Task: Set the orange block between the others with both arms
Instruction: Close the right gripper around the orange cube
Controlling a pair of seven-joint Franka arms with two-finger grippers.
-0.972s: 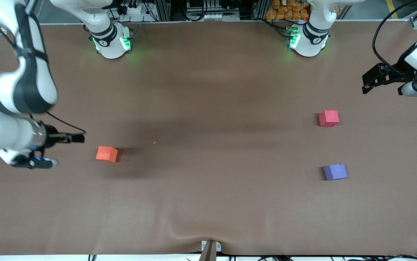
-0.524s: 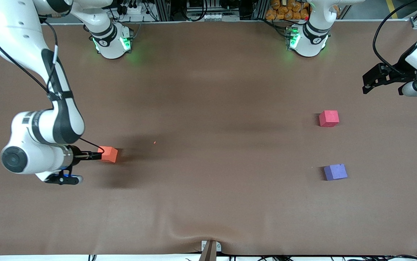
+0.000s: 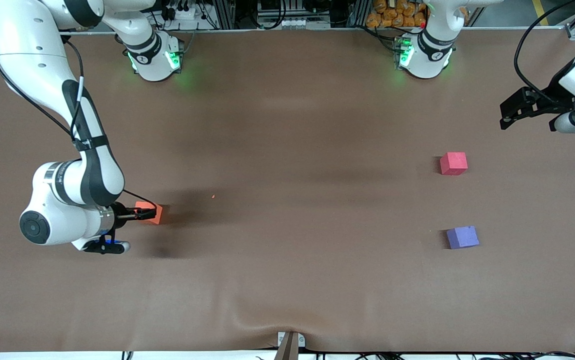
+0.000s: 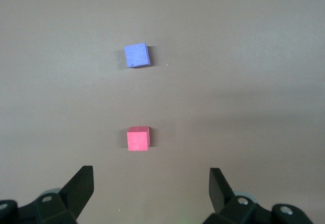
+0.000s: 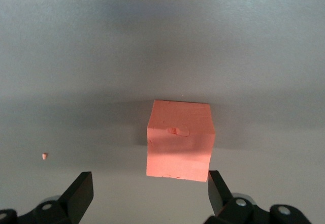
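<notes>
The right gripper (image 3: 143,214) hung over the orange block (image 3: 153,214), which sat on the brown bench (image 3: 287,280) toward the right arm's end, well apart from the other two cubes. In the right wrist view the fingers (image 5: 81,193) stood spread wide, one on each side of the orange block (image 5: 179,140), with nothing pinched yet.

To do this pick well, I judged the gripper should centre the block evenly between its fingers, drop until the pads bracket the cube's flat sides, and only then close. The cube looked like soft foam with a small dent on top, so a moderate squeeze would probably be enough. A tiny orange crumb (image 5: 44,156) lay on the bench nearby and mattered little.

The left gripper (image 3: 515,111) waited over the bench's edge at the left arm's end, its fingers (image 4: 81,188) likewise spread and empty. Its wrist view looked down on the red-pink cube (image 4: 138,138) and the purple-blue cube (image 4: 137,56). From the front, the red-pink cube (image 3: 453,163) lay farther from the camera than the purple-blue cube (image 3: 462,237), with a clear gap between them, the likely target.

Compared with a second earlier, the right arm had mostly come down, bringing its gripper lower over the orange block. All three cubes and the left arm had not moved.
</notes>
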